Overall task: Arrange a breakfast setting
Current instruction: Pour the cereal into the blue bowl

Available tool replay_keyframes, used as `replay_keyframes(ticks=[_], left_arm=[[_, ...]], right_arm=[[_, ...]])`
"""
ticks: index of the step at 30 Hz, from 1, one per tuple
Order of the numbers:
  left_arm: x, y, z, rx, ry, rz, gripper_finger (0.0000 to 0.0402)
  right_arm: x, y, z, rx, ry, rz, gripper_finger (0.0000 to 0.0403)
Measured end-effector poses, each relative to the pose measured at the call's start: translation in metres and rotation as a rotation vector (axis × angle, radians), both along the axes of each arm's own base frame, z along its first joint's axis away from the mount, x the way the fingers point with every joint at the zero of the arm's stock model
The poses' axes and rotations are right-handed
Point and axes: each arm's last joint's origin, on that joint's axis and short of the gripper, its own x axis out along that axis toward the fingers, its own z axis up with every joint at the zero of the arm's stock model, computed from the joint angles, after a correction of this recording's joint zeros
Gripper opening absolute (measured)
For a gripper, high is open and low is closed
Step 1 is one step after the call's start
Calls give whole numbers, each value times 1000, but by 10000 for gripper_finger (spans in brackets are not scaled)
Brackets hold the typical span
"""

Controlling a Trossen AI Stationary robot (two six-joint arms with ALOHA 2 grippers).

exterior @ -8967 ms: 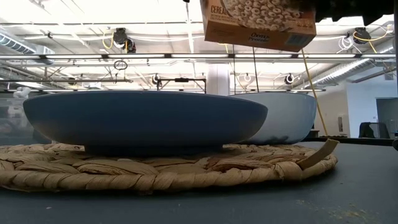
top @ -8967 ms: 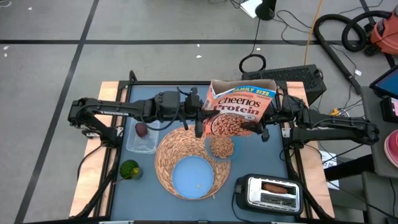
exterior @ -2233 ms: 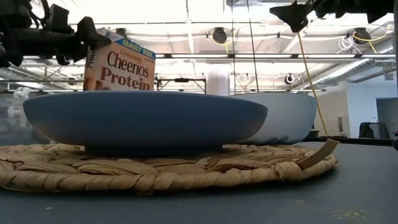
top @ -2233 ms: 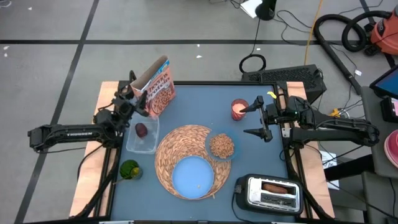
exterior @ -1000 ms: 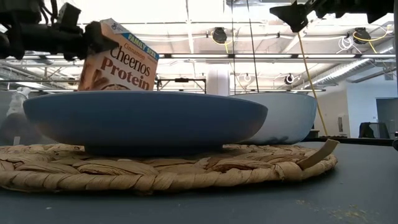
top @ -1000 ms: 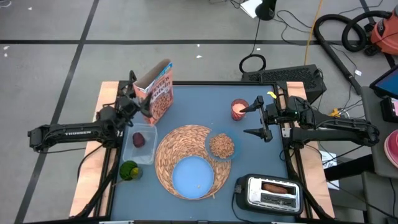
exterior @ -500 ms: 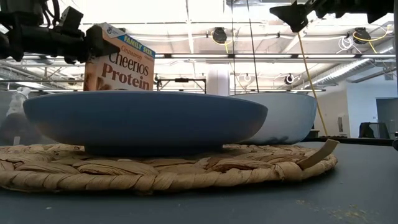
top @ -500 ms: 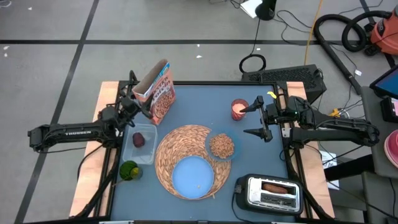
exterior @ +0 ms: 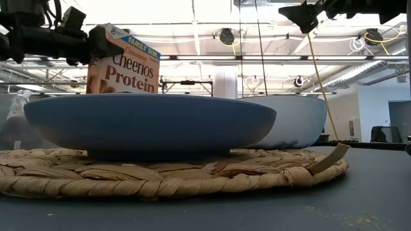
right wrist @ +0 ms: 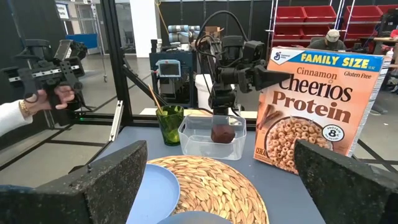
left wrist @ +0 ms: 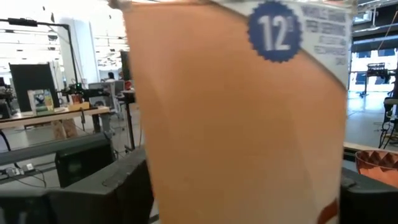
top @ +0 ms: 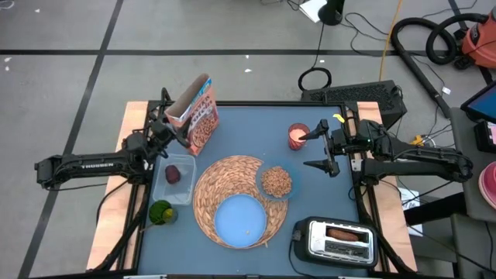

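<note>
I have the left hand (top: 172, 130) at the far left corner of the worktop (top: 248, 128), with its fingers set against the upper part of the cereal box (top: 195, 115). The box stands upright on its base. From the right wrist view, one finger (right wrist: 273, 77) lies across the box's top corner. I cannot tell whether the grip is firm or already slackening.

The right hand (top: 319, 149) hangs spread wide and empty above the right side of the worktop, near a small orange-red cup (top: 297, 136).

The straw placemat (top: 232, 198) lies at centre, with the light-blue plate (top: 240, 219) on its near part and the bowl of cereal (top: 276, 182) on its right edge.

Hazards from this position:

1. Tipping. The box is tall, open at the top, and standing on the worktop. If I release unevenly, I judge it may fall and spill cereal.
2. Snagging. If I withdraw the left hand sideways, a finger may catch the open flap and drag the box over.
3. Collision. A clear container (top: 175, 174) holding a small dark-red item (top: 173, 175) sits just beside the box, and a green glass (top: 162, 211) stands nearer. A low retreat path risks striking either.
</note>
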Motion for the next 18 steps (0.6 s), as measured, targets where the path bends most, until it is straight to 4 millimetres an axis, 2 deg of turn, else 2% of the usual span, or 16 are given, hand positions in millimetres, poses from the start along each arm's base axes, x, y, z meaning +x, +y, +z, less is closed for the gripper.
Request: replay_keyframes(ticks=[8,18], left_arm=[[0,0,0,-14,-15,-4,391],[-2,0,5,5,-74,-5,395]], right_arm=[[0,0,0,0,0,0,393],[0,0,0,0,0,0,393]])
